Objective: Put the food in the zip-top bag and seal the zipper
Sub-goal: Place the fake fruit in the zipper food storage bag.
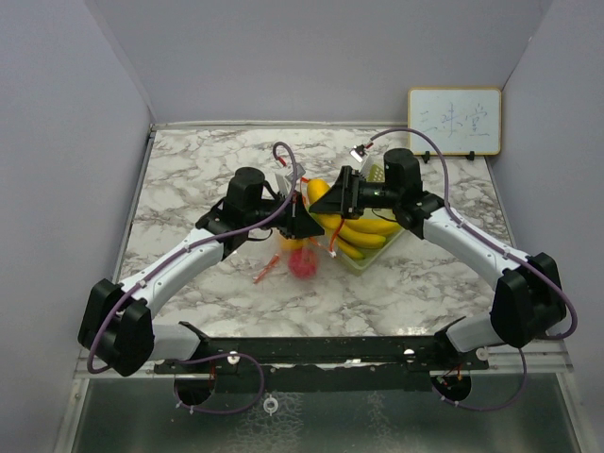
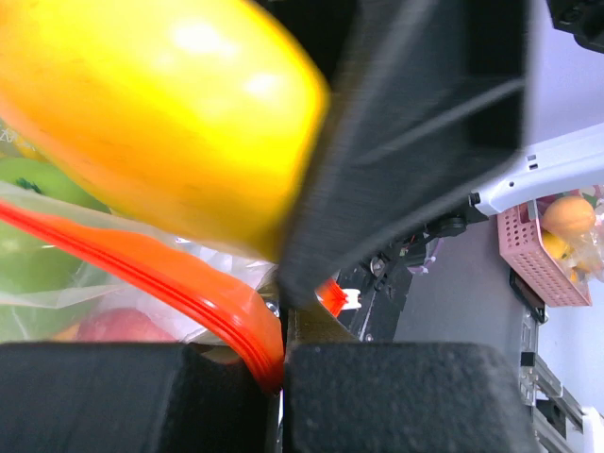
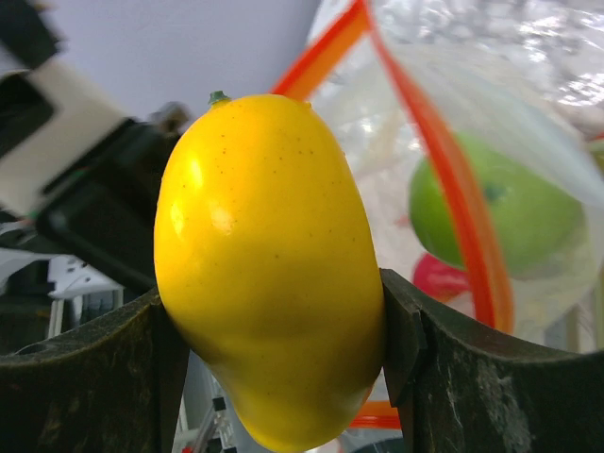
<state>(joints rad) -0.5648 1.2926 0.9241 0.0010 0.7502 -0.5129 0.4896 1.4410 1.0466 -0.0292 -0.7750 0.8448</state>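
Observation:
My right gripper (image 1: 332, 195) is shut on a glossy yellow fruit (image 1: 319, 190) and holds it at the open mouth of the zip-top bag (image 1: 304, 243). In the right wrist view the fruit (image 3: 269, 274) fills the space between the jaws (image 3: 278, 316). Behind it the bag's orange zipper rim (image 3: 453, 189) frames a green apple (image 3: 495, 212) and a red-pink fruit (image 3: 439, 278) inside. My left gripper (image 1: 300, 220) is shut on the zipper rim (image 2: 189, 283) and holds the bag open. Yellow bananas (image 1: 363, 229) lie in the pale green mesh tray (image 1: 376, 257).
A small whiteboard (image 1: 454, 121) leans at the back right wall. The tray stands just right of the bag. Grey walls close the marble table (image 1: 198, 179) on three sides. A pink basket (image 2: 543, 245) shows far off in the left wrist view.

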